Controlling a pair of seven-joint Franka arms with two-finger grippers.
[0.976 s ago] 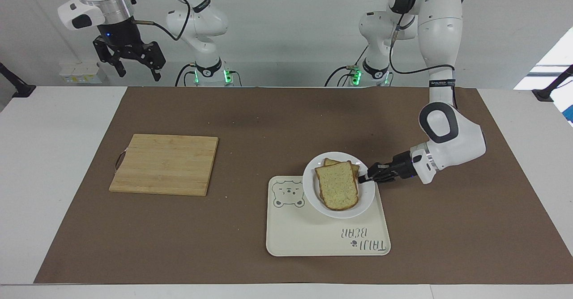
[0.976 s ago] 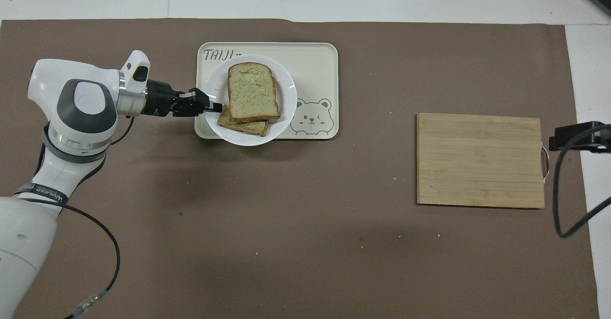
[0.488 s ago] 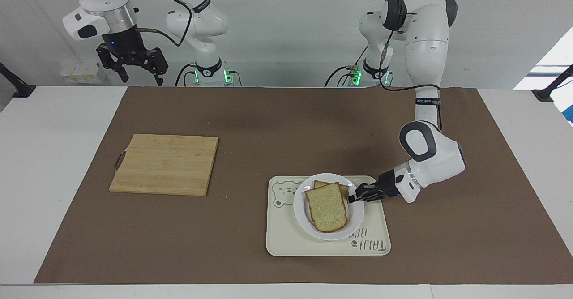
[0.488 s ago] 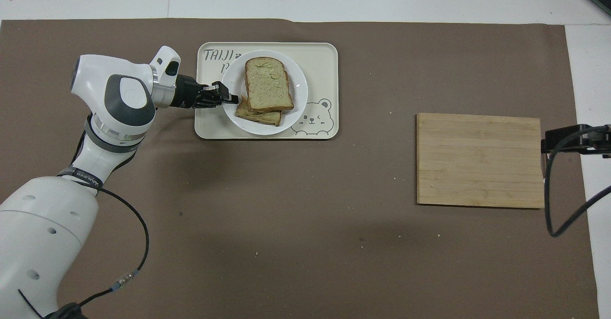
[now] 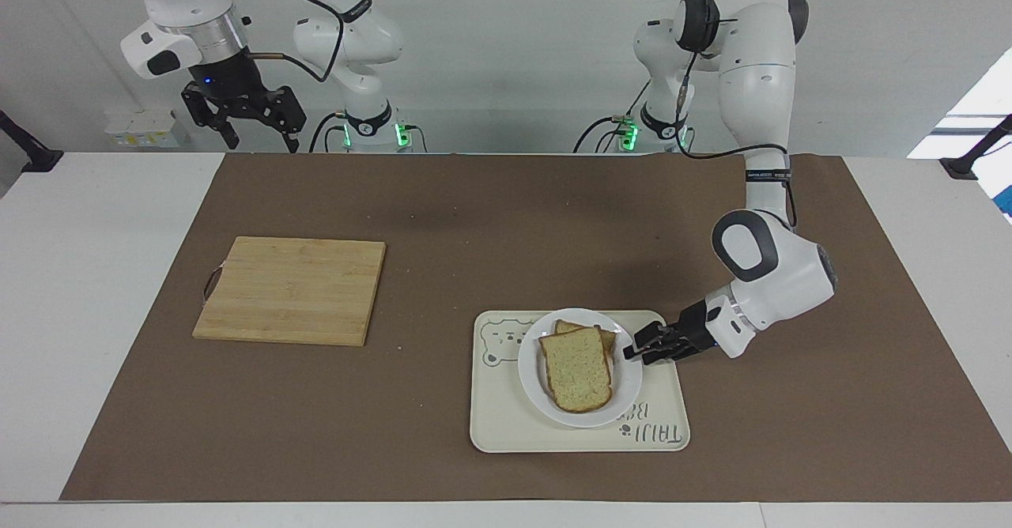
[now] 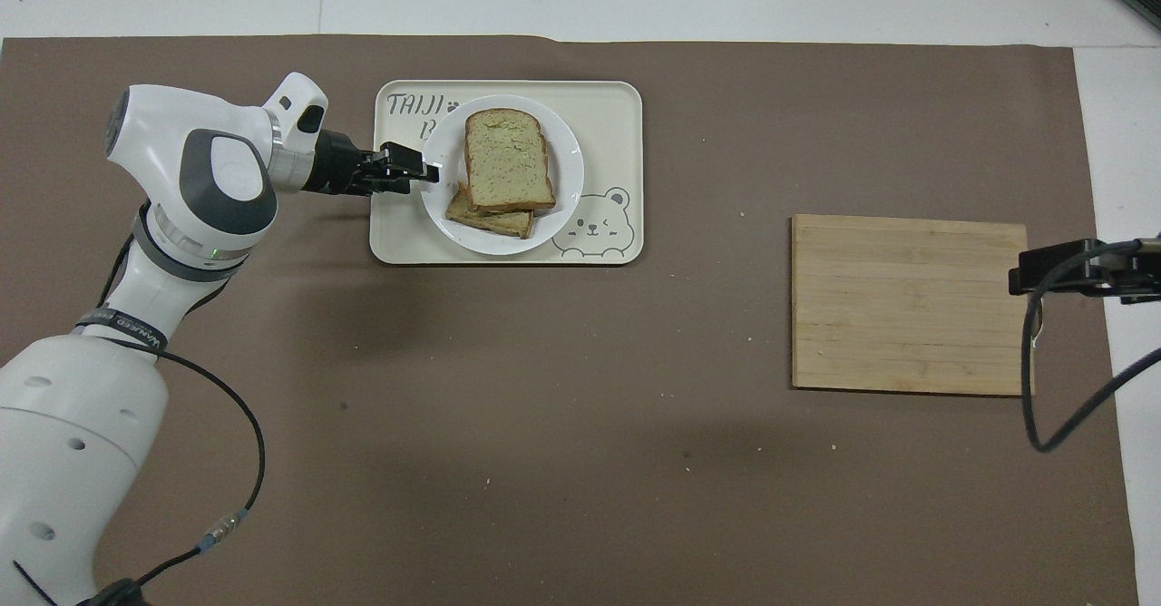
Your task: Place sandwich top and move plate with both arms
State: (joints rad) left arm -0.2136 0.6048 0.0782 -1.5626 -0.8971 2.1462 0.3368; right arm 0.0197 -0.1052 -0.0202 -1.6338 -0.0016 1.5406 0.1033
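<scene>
Watching left claw (image 5: 635,350) at plate (image 5: 632,392) rim, lower right of frame; can't tell clamped or apart; right claw (image 5: 254,117) waits apart, upper left.

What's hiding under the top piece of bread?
Under the sandwich top another bread slice peeks out, both on the plate. Anything between the slices is covered.

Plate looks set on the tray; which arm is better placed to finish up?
Left. The left gripper is at the plate rim on the tray; the right gripper waits, raised near its base.
</scene>
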